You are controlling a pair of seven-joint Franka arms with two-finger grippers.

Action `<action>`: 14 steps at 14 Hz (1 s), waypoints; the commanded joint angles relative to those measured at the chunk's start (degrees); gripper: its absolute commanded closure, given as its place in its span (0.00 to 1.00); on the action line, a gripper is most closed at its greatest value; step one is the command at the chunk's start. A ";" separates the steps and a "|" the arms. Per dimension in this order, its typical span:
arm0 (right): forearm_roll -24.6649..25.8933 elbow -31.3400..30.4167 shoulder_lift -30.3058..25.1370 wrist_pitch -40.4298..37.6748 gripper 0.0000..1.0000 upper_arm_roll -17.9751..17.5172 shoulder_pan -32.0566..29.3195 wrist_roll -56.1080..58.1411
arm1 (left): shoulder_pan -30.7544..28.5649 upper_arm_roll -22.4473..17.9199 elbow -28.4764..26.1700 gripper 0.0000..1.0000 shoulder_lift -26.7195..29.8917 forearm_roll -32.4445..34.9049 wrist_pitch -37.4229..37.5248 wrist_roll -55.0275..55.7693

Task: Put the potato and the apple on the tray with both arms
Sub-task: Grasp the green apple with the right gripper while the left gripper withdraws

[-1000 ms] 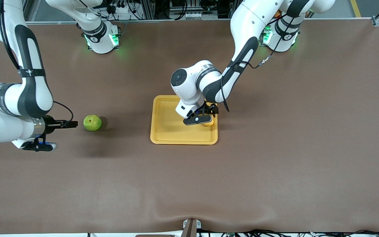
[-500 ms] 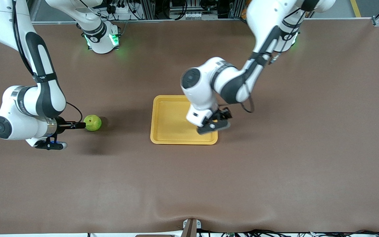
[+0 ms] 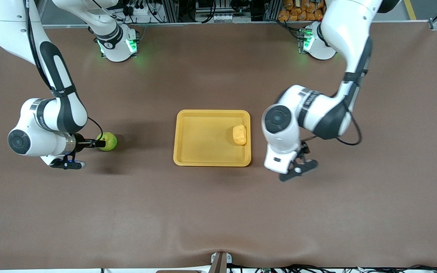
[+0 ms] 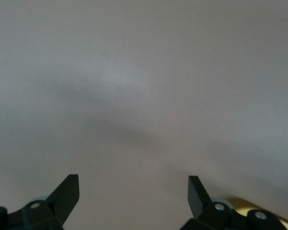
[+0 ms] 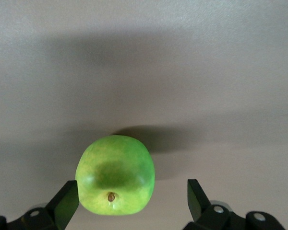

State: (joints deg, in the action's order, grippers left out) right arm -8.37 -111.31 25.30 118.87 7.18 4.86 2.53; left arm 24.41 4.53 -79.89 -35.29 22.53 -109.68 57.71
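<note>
Front view first: the flat rectangular yellow-orange plastic tray [image 3: 203, 151] with its low raised rim lies about mid-table on the brown cloth-covered table [image 3: 218, 212], and I will place everything from it. The small pale yellow-orange bumpy potato [image 3: 239, 135] lies on the tray floor, close to the rim at the left arm's end, with nothing touching it.

Off the tray toward the right arm's end, well apart from it, the small round bright green apple [image 3: 107, 141] sits on the bare table. The right gripper [image 3: 98, 144] is just above it, pointing nearly straight down, and its black fingertips reach the fruit's edge. In the right wrist view the apple [image 5: 115, 174] sits between the two wide-spread black fingers [image 5: 67, 201], its brown stem dimple facing the camera; the jaws stand wide and grip nothing. Whether a finger touches the skin I cannot tell.

Past the tray's rim at the left arm's end, the left gripper [image 3: 298, 167] hangs well above bare table, just beside the tray's corner nearer the front camera. The left wrist view shows its fingers [image 4: 66, 194] spread wide, holding nothing, above plain table, with a sliver of yellow tray [image 4: 259, 205] at the picture's edge.

Nothing lies between the apple and the tray.
</note>
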 commanded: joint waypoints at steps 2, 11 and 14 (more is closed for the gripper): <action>-2.88 -2.51 -1.74 1.28 0.00 -0.06 0.76 -0.42 | -5.76 0.82 -0.80 0.00 4.00 -1.34 0.78 -4.78; -2.97 -7.16 -1.92 7.34 0.00 -0.06 2.52 -0.42 | -13.14 0.83 -5.97 0.00 11.81 -6.35 5.35 -12.96; -2.97 -9.10 -1.92 10.15 0.00 0.03 2.87 -0.42 | -16.31 0.83 -10.62 0.00 16.20 -8.37 5.35 -18.50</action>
State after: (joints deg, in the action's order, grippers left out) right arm -10.32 -117.30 25.23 126.99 7.13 7.30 2.49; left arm 10.47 4.84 -84.57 -24.30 16.08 -104.23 42.41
